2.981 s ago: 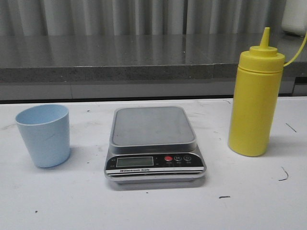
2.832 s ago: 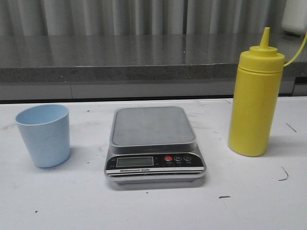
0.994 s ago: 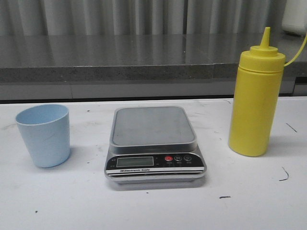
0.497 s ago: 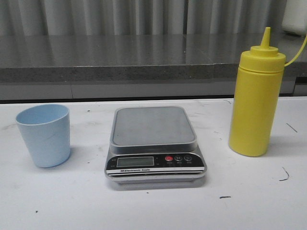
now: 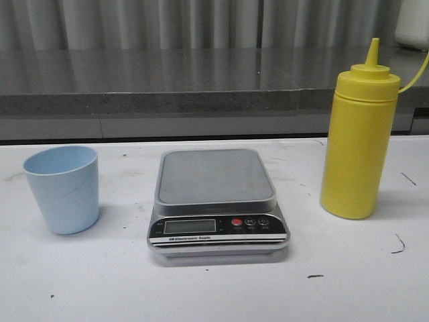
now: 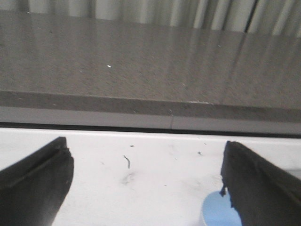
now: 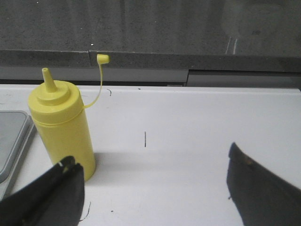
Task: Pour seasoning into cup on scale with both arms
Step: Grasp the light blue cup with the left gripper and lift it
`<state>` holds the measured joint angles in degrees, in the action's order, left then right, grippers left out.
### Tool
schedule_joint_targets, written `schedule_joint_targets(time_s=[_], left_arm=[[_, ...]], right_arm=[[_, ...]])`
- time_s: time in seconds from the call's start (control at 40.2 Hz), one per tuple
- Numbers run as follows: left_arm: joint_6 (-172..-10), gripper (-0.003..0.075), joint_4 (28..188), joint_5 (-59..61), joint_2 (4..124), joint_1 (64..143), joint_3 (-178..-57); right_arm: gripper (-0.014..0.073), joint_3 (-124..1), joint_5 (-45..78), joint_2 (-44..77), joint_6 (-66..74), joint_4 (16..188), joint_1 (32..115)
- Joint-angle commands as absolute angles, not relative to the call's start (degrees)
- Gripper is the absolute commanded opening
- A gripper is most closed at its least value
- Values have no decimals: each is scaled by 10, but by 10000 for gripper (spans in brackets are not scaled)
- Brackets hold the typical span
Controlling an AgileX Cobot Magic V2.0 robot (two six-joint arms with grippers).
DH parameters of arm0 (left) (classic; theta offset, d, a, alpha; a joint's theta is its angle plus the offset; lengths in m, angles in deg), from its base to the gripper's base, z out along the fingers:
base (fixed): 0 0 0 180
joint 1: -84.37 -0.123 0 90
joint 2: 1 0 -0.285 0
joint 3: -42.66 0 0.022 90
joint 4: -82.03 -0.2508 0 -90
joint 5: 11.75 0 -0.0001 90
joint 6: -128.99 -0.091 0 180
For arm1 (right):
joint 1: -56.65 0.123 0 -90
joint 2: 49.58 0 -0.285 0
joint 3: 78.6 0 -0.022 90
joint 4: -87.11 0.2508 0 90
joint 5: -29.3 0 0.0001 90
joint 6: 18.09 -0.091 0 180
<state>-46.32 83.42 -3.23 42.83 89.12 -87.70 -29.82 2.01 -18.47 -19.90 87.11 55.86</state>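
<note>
The pale blue cup (image 5: 62, 189) stands upright on the white table at the left. The silver-grey scale (image 5: 216, 200) sits in the middle with a bare platform. The yellow seasoning bottle (image 5: 358, 142) stands upright at the right, its cap hanging off on a strap. No gripper shows in the front view. In the left wrist view my left gripper (image 6: 146, 183) is open and empty, and the cup's rim (image 6: 217, 213) shows beside one finger. In the right wrist view my right gripper (image 7: 155, 186) is open and empty, with the bottle (image 7: 62, 123) beyond one finger.
A grey stone ledge (image 5: 167, 80) runs along the back of the table. The table (image 5: 214, 288) carries a few small dark marks. The scale's edge shows in the right wrist view (image 7: 11, 141) next to the bottle.
The cup, the scale and the bottle stand where they were. The whole front picture has shifted by a few pixels, nothing more.
</note>
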Motion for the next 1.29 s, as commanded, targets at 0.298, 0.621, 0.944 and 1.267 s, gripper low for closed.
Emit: schedule_joint_targets(time_s=[0.298,0.621,0.944,1.267], left_arm=[[-462,619,764,88,737,1103,-1086],[-462,619,765,254,939,1131,-1246],[-462,602,765,324,1054,1131,-1299],[-462,178,765,347,1061,1131,-1299]], right_arm=[[633,-318,65,-177,-200,865,557],[633,-316,65,-177,-200,865,557],[633,-316,62,-177,-200,865,557],[633,-316,62,-177,-200,865,557]])
